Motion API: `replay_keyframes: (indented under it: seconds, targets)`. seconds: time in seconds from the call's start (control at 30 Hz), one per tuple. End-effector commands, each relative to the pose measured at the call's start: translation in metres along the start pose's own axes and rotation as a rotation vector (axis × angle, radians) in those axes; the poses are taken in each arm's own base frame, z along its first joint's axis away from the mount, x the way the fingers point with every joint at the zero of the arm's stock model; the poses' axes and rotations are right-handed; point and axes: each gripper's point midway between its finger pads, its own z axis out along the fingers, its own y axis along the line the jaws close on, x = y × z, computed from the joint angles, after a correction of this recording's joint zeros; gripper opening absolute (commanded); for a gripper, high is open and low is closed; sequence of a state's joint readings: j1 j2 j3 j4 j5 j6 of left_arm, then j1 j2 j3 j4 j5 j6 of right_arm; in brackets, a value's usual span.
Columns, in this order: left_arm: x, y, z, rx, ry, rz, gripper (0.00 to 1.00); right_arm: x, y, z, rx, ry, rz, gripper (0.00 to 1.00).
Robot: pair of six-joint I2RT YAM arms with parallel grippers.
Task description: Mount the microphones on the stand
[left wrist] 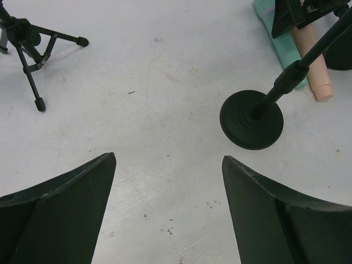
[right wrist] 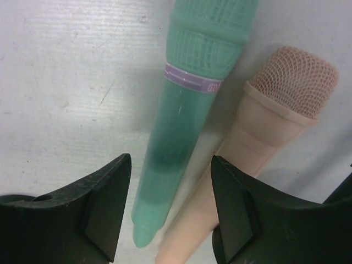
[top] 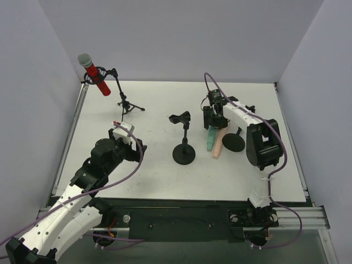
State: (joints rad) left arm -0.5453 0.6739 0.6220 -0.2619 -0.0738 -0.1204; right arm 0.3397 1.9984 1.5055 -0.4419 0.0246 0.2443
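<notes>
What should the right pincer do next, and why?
Probably lower and close on the mint-green microphone: the open right pincer straddles its handle, with the peach-pink microphone close beside, so keep it centred. The middle stand has an empty clip.

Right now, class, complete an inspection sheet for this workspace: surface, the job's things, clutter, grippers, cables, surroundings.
Surface: white table, lightly scuffed.
Job's things: red microphone held in the tripod stand's clip; mint-green microphone and peach-pink microphone lying side by side on the table; round-base stand with an empty clip; second round base partly hidden by the right arm.
Clutter: nothing seen.
Grippers: left gripper open, empty, above bare table; right gripper open, over the two lying microphones' handles, gripping neither.
Cables: purple cables run along both arms.
Surroundings: plain walls on three sides.
</notes>
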Motion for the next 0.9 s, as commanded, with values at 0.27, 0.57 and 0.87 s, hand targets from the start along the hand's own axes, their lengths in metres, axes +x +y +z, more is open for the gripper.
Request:
replay_keyframes:
  seconds: [0.27, 0.57, 0.87]
  targets:
    - [-0.009, 0.004, 0.0, 0.004, -0.026, 0.009, 0.89, 0.005, 0.01, 0.024, 0.007, 0.096, 0.039, 0.54]
    - [-0.01, 0.004, 0.001, 0.016, -0.029, -0.001, 0.89, 0.017, 0.018, 0.031, -0.029, 0.146, 0.037, 0.38]
    - [-0.031, -0.005, -0.007, 0.081, -0.114, -0.075, 0.91, -0.011, 0.051, -0.022, -0.254, 0.059, -0.003, 0.08]
